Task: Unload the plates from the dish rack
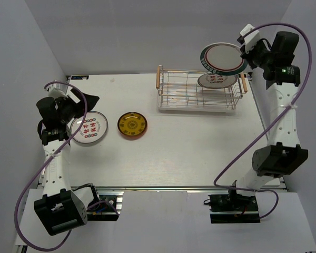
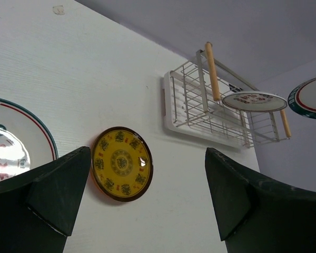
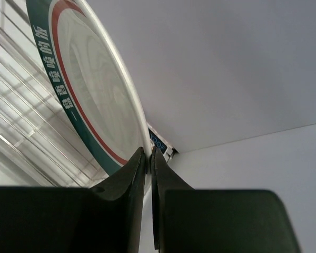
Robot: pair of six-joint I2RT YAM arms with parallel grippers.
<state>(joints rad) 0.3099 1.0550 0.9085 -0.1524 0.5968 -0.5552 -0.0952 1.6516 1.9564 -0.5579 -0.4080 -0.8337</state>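
Note:
The silver wire dish rack (image 1: pixel 197 90) with wooden handle bars stands at the back right; it also shows in the left wrist view (image 2: pixel 210 108). One white plate with red markings (image 1: pixel 217 80) still leans in it. My right gripper (image 1: pixel 246 51) is shut on the rim of a green-rimmed white plate (image 1: pixel 223 57) and holds it up above the rack's right end; the right wrist view shows the fingers pinching that rim (image 3: pixel 147 153). My left gripper (image 1: pixel 84 100) is open and empty above a white plate with red markings (image 1: pixel 88 129) at the left. A yellow patterned plate (image 1: pixel 132 125) lies beside it.
Grey walls close in the table at the back and both sides. The right arm's purple cable (image 1: pixel 253 142) loops over the table's right edge. The table's front edge (image 1: pixel 163 188) runs between the two arm bases.

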